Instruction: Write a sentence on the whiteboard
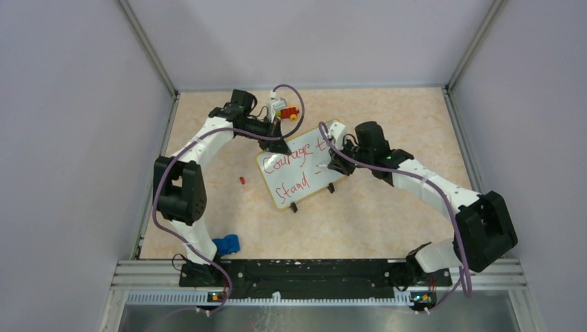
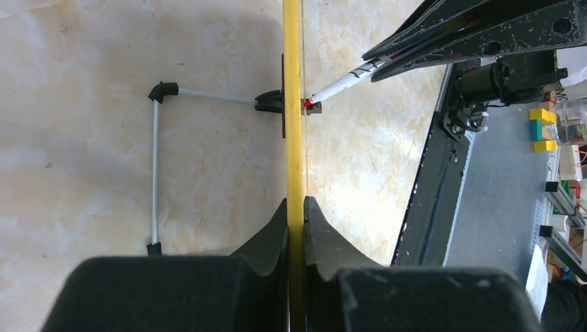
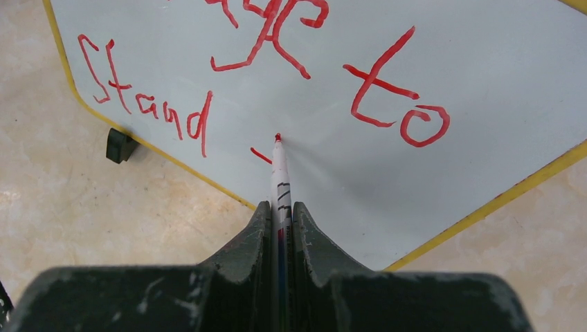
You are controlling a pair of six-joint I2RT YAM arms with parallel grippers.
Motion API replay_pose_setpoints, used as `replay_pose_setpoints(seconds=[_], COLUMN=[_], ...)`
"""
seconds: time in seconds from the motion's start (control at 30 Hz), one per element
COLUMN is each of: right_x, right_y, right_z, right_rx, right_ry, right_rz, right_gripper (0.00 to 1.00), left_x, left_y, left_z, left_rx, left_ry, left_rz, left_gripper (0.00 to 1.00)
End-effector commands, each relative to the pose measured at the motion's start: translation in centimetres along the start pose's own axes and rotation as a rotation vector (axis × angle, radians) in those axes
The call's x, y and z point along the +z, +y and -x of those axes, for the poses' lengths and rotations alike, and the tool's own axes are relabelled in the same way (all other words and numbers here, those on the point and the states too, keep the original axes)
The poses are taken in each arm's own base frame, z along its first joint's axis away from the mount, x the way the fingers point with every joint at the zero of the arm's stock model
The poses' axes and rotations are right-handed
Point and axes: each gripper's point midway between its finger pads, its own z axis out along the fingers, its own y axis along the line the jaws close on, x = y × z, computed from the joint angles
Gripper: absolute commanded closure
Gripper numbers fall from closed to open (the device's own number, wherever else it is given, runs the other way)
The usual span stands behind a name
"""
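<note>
The whiteboard [image 1: 313, 184] stands tilted mid-table on small black feet. My left gripper [image 1: 275, 144] is shut on its top edge; the left wrist view shows the fingers pinching the yellow rim [image 2: 293, 83] edge-on, left gripper [image 2: 295, 200]. The sentence [image 1: 287, 160] in red reads "Courage to" above "Stand", followed by one short stroke. My right gripper [image 3: 280, 205] is shut on a white marker [image 3: 280, 173]. The marker's red tip touches the whiteboard [image 3: 484, 83] just above that stroke, below "Courage to". The marker [image 2: 342, 81] also shows in the left wrist view, tip on the board face.
A small red cap [image 1: 241, 180] lies on the table left of the board. A blue object [image 1: 227, 244] sits by the left arm's base. Small coloured blocks [image 1: 285, 109] lie behind the board. The board's wire stand [image 2: 155, 173] props it from behind. Grey walls enclose the table.
</note>
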Motion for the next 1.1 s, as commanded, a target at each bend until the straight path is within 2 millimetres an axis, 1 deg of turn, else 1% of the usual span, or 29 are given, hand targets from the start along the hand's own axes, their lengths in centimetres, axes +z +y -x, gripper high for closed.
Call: replay_pose_setpoints(seconds=[0.0,0.23,0.4,0.53,0.63,0.9,1.07], right_x=[0.2,0.3,0.3,0.2,-0.1,-1.0,-1.4], right_y=[-0.9,0.4,0.8,0.9,0.6,-1.4,-1.5], right_z=[1.4,-1.3,-2.5,-3.0,-2.7,-0.7,0.5], right_rx=[-0.021,-0.001,-0.003,-0.009,-0.016,-0.028,-0.034], right_ry=[-0.035,0.018,0.044,0.06,0.053,0.023,0.002], right_rz=[-0.028,0.003,0.012,0.017,-0.004,-0.084,-0.085], right_gripper=[1.0,1.0,1.0,1.0,1.0,1.0,1.0], left_x=[0.9,1.0,1.0,1.0,1.0,0.9,0.8], left_y=[0.2,0.2,0.3,0.3,0.2,0.2,0.2], left_z=[-3.6,-3.5,-3.6,-3.6,-3.6,-3.2,-3.3], left_rx=[-0.035,-0.035,-0.038,-0.037,-0.037,-0.033,-0.033], left_ry=[0.118,0.116,0.117,0.117,0.116,0.115,0.116], left_rz=[0.022,0.02,0.02,0.02,0.021,0.022,0.023], left_gripper=[1.0,1.0,1.0,1.0,1.0,1.0,1.0])
